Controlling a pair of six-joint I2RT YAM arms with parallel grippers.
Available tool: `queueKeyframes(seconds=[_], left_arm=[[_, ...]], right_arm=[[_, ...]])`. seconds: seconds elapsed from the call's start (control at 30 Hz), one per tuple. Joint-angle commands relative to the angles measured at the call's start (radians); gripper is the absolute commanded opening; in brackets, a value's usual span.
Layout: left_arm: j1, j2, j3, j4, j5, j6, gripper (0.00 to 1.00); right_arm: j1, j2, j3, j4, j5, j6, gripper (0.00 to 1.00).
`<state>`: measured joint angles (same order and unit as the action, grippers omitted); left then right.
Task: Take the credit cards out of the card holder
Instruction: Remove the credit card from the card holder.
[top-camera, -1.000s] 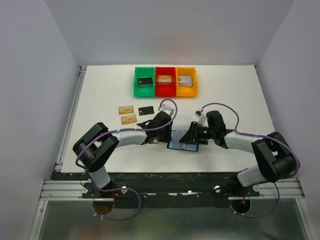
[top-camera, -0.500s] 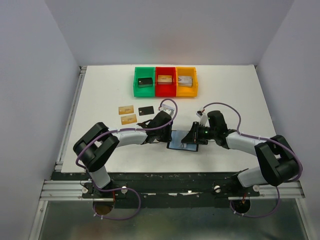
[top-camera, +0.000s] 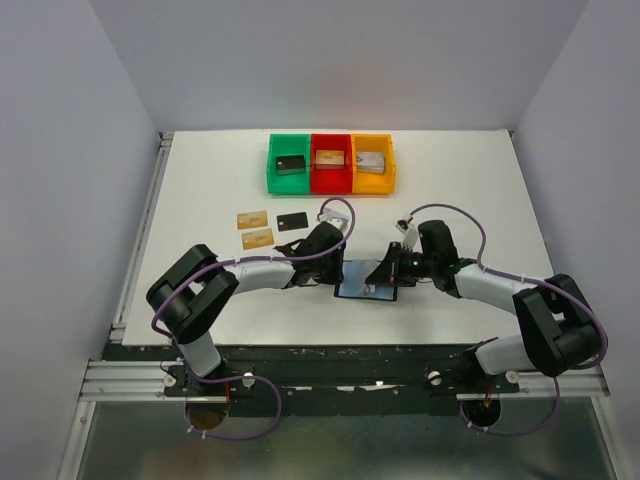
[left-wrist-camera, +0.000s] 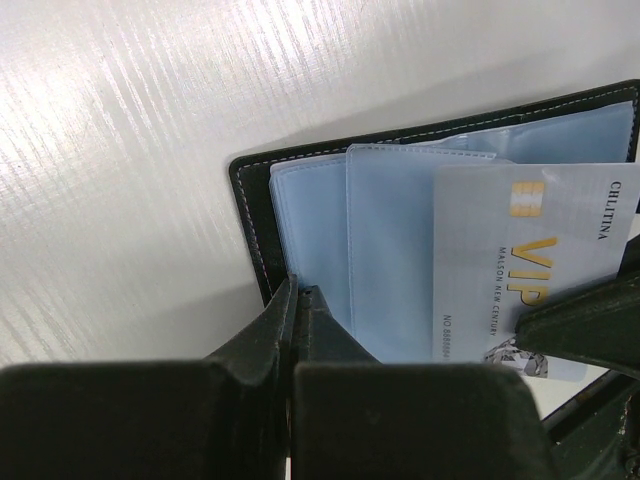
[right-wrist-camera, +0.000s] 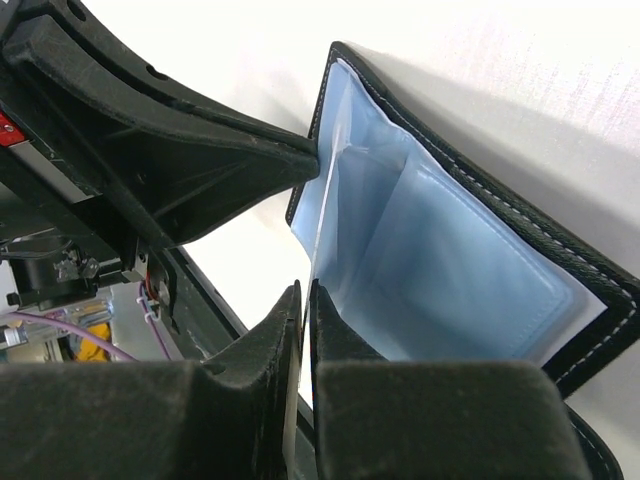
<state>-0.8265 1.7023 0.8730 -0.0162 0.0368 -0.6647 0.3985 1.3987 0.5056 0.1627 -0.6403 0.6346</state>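
Inward, right arm (top-camera: 480, 283) low over card holder (top-camera: 362, 291).

card holder (top-camera: 365, 282): small black bifold w/ pale stitching, lying open + flat on the surface (top-camera: 480, 190), near its front edge, about mid-width. glossy bluish-grey clear pockets face up. silver-grey card (left-wrist-camera: 520, 270), w/ gold chip + gold "vip" lettering, sticks part-way out of a pocket, overlapping the holder. 4 more cards lie flat on the surface, back-left of the holder + apart from it: tan-gold card (top-camera: 251, 218), second tan-gold card (top-camera: 258, 237) just in front of it, black card (top-camera: 292, 221) just right of both, silver-grey card right of that, partly hidden by left gripper.
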Motion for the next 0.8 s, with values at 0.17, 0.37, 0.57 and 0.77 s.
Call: queueKeyframes(seconds=[0.17,0.37,0.57,0.77], left_arm=[[0.0,0.043,-0.02,-0.079,-0.029,0.001,0.0],[0.0,0.043,-0.023,-0.073,-0.029,-0.001,0.0],[0.0,0.039,-0.026,-0.067,-0.025,-0.003,0.0],[0.0,0.019,-0.022,-0.064,-0.028,0.014,0.0]], right_arm=[[-0.026,-0.027,-0.003,-0.029,0.016,-0.021,0.05],[-0.049,-0.047,-0.01,-0.072,0.019,-0.038,0.0],[-0.069,-0.079,-0.009,-0.13,0.034,-0.062,0.0],[-0.082,-0.122,0.01,-0.241,0.08,-0.087,0.0]])
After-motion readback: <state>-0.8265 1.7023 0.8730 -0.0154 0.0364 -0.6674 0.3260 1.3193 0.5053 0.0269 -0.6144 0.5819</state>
